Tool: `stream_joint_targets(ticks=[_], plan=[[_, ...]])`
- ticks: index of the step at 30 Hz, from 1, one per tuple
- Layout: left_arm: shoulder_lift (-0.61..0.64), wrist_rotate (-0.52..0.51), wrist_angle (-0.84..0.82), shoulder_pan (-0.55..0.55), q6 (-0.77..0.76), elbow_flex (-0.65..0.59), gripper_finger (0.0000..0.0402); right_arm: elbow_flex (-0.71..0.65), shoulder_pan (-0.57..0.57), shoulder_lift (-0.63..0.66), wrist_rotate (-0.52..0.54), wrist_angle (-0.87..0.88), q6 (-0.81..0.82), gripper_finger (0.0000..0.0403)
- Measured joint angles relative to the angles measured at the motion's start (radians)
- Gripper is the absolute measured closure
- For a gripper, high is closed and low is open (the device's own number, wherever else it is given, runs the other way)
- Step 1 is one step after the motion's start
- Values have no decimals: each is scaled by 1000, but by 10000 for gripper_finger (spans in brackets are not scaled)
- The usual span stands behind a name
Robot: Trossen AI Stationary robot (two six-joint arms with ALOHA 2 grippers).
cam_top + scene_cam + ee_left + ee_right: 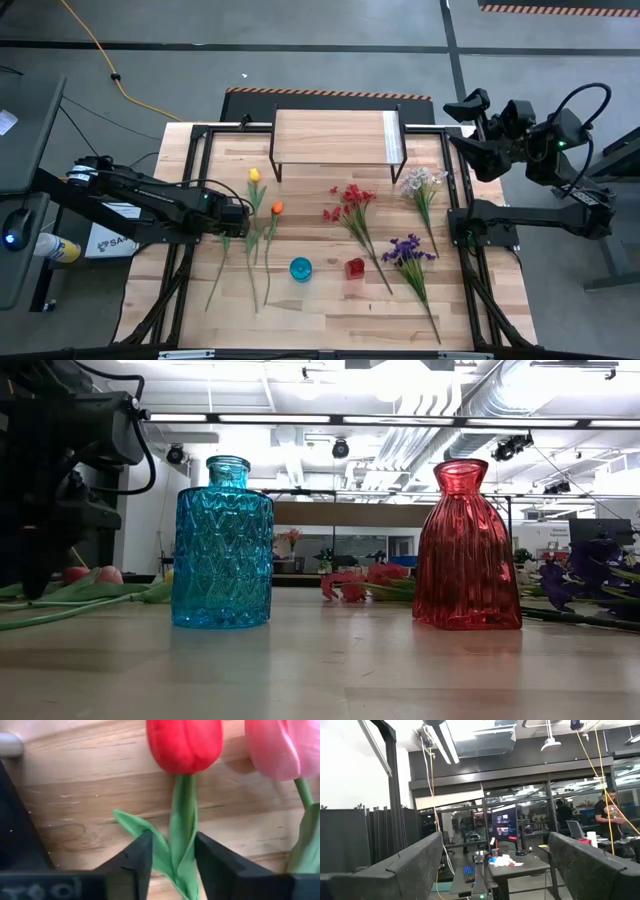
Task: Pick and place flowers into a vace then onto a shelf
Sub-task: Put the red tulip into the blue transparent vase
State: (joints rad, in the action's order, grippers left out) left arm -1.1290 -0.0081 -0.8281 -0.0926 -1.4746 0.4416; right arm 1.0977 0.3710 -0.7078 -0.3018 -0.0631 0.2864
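Flowers lie spread on the wooden table: a yellow tulip (254, 175), an orange tulip (277, 208), a red sprig (350, 200), a white sprig (420, 185) and a purple sprig (408, 250). My left gripper (235, 218) points down over the table's left side and is closing on a red tulip (184, 745). A pink tulip (280, 747) lies beside the red one. A blue vase (300, 268) and a red vase (355, 267) stand upright near the table's middle. The shelf (335, 135) stands at the far edge. My right gripper (462, 112) is open and raised at the far right. My left gripper has the red tulip's stem and its leaves (181, 820) between its two fingers (137, 865), a short way below the flower head. The fingers come from above, point down and lie across the stem. The tulip lies flat on the table.
The two vases stand close together near the front middle, between the tulips on the left and the sprigs on the right. A black frame (190, 180) runs around the tabletop's edges. The room beyond shows desks and a person (607, 815).
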Motion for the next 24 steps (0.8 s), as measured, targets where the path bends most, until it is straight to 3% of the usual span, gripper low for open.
stream_joint_targets(ticks=[9, 17, 24], plan=[[-18, -5, 2, 0, -23, 1, 286, 0, 0, 0, -1, 0, 5, 49], [-20, -13, 6, 0, -53, 1, 369, 0, 0, 0, -1, 3, 4, 49], [-26, -26, -61, 0, -48, 47, 370, 0, 0, 0, -1, 21, 2, 49]])
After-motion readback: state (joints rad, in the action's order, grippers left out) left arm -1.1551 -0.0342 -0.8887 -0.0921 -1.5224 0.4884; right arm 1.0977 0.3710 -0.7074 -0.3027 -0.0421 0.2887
